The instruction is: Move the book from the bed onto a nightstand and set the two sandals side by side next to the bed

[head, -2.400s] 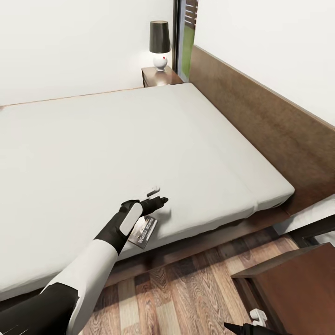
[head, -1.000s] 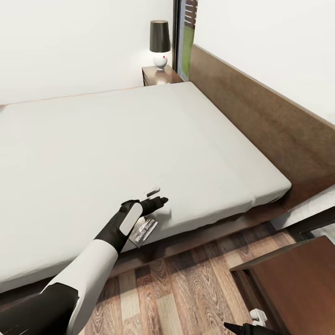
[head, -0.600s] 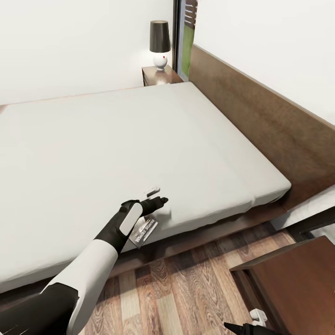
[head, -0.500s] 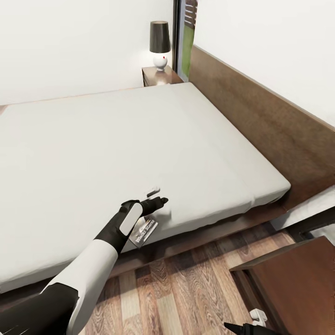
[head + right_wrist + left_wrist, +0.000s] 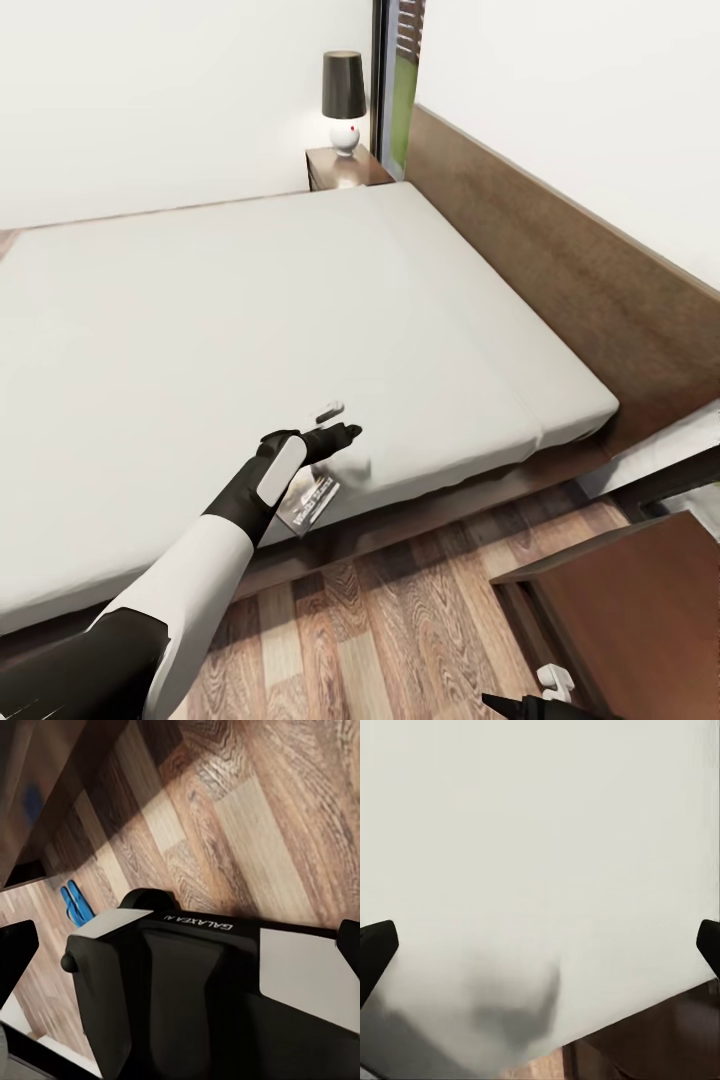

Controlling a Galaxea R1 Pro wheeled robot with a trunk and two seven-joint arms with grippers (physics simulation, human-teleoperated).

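In the head view, the left arm reaches out over the near edge of the bed (image 5: 300, 300), whose light grey mattress sits in a dark brown frame with a flat headboard along the right. The left gripper (image 5: 335, 422) hangs just above the mattress near that edge, its two fingers spread apart with nothing between them. The book (image 5: 309, 500) lies partly under the wrist, at the very edge of the mattress and overhanging it toward the wood-plank floor (image 5: 400, 630); white lettering shows on its dark cover. At the far head corner of the bed stands a nightstand (image 5: 345, 168) carrying a lamp (image 5: 343, 95) with a dark shade and a white base. A second dark brown cabinet top (image 5: 640, 600) shows at the lower right, and just beside it the tip of the right gripper (image 5: 540, 695) pokes in at the bottom edge; from here I cannot tell how its fingers stand. In the left wrist view, the dark fingertips (image 5: 376, 949) sit wide apart over plain grey mattress, empty between them. In the right wrist view, the fingertips (image 5: 15, 949) are likewise spread wide and empty, looking down past the robot's own dark base (image 5: 202, 997) to the plank floor, where the two blue sandals (image 5: 76, 904) lie close together, side by side.
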